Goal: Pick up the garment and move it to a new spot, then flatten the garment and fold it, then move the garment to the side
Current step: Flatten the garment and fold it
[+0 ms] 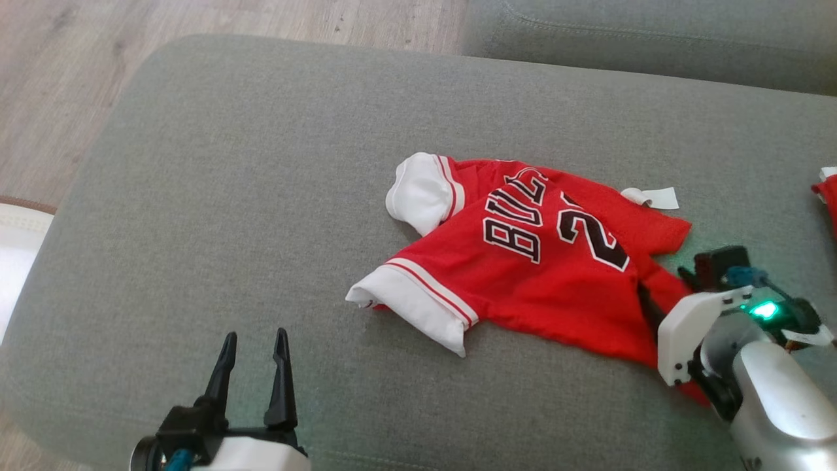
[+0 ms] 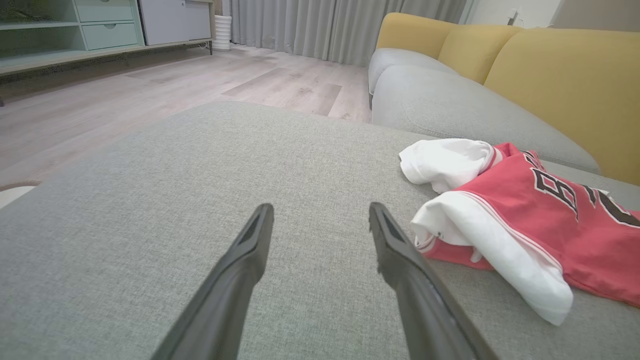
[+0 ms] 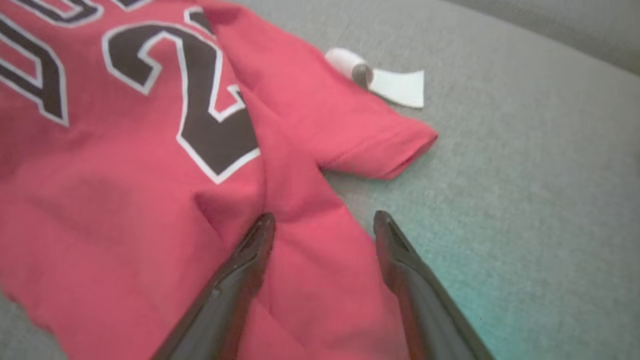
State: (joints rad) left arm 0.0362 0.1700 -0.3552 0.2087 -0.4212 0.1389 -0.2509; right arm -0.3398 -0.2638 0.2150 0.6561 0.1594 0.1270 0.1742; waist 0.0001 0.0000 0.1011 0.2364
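Note:
The garment (image 1: 536, 261) is a red jersey with black lettering and white sleeve ends. It lies crumpled on the grey sofa cushion (image 1: 229, 196), right of centre. My left gripper (image 1: 255, 333) stands open low at the left, apart from the garment, whose white sleeve (image 2: 480, 235) lies just right of its fingertips. My right gripper (image 1: 664, 286) is at the garment's right edge. It is open (image 3: 325, 216), and its two fingers straddle a raised fold of red cloth (image 3: 310, 250) without pinching it. A white tag (image 3: 395, 85) sticks out beyond the garment's far corner.
The cushion's rounded left edge drops to a wooden floor (image 1: 65, 65). A second grey seat (image 1: 654, 33) lies behind, with yellow backrests (image 2: 550, 65). Another red and white cloth (image 1: 827, 193) shows at the right border. A pale rug (image 1: 16, 242) lies at the far left.

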